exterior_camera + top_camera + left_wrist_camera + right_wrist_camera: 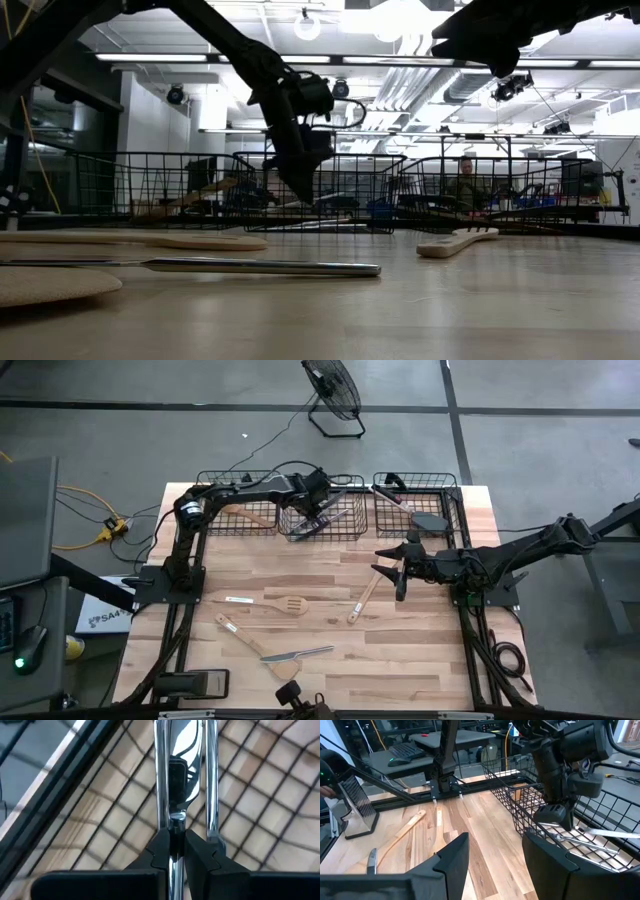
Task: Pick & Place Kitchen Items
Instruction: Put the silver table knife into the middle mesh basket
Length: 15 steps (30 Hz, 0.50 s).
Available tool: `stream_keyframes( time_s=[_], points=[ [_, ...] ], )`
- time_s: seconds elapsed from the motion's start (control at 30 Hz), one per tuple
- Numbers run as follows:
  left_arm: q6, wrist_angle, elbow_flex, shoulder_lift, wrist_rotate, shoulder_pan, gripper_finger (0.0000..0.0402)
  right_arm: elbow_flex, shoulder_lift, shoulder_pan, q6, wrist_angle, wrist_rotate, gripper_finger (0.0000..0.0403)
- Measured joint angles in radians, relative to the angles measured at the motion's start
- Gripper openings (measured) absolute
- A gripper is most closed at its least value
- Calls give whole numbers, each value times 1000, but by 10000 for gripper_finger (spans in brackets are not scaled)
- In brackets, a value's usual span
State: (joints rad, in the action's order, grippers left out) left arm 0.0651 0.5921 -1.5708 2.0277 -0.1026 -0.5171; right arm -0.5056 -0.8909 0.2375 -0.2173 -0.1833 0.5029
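Observation:
My left gripper (318,517) reaches slanting down into the middle black wire basket (345,536) at the table's far edge, shut on a silver metal utensil (176,775). A second silver utensil (211,775) lies beside it on the basket's wire floor. My right gripper (400,572) hangs open above the table's right half, nothing between its fingers (451,865). On the wooden table lie a slotted wooden spatula (282,605), a wooden spoon (364,596), another wooden spatula (248,639) and a silver knife (300,655). My left gripper pinches the silver utensil at its narrow neck (175,820) between its two fingers. The fingers come from above, slanting down toward the near edge, and lie along the utensil. Its wide shiny end reaches out over the basket's wire floor; whether it rests there I cannot tell.
The left basket (215,530) holds a wooden spoon (245,515). The right basket (460,510) holds a black turner (430,520). A fan (333,395) stands on the floor beyond. A person (465,185) sits behind the table.

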Motion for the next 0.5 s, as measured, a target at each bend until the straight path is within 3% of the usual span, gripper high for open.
stream_keyframes(
  time_s=[0.5],
  points=[
    [-8, 7, 0, 22, 52, 0, 25, 0, 0, 0, 0, 0, -4, 176]
  ],
)
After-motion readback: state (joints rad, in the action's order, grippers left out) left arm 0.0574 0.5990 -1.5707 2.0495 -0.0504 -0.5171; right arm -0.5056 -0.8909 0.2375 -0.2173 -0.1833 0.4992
